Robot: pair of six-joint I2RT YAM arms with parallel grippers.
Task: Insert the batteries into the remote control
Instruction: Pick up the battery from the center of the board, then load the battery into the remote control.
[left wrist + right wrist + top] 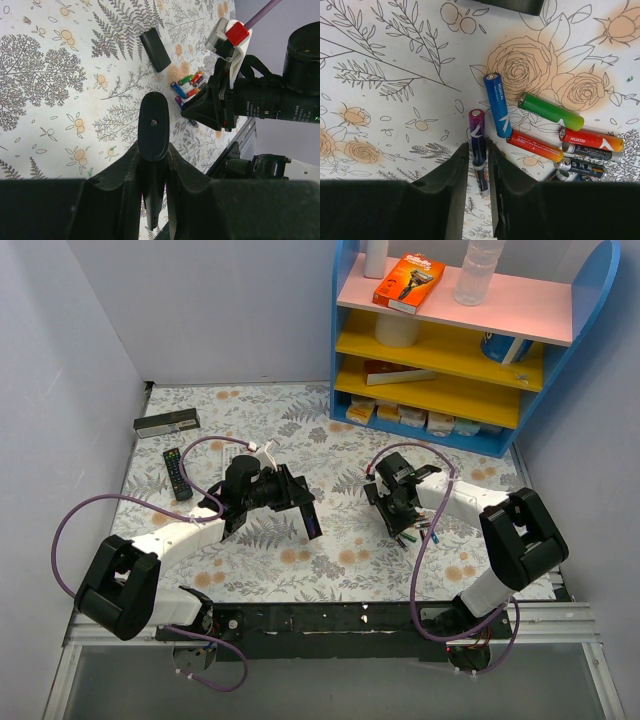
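My left gripper (287, 492) is shut on the long black remote control (309, 515) and holds it above the table. In the left wrist view the remote (153, 127) stands up between the fingers (115, 175), back side showing. A black battery cover (155, 49) lies on the table beyond it. The batteries (416, 532), red, green, blue and black, lie in a loose heap (560, 135). My right gripper (478, 146) is down at the heap's left edge, jaws closed around a purple battery (477, 131) that lies on the table. The right gripper also shows in the top view (401, 520).
A shorter black remote with coloured buttons (177, 472) and a dark flat box (167, 422) lie at the far left. A blue shelf unit (430, 435) with boxes and a bottle (478, 270) stands at the back right. Grey walls close in on both sides.
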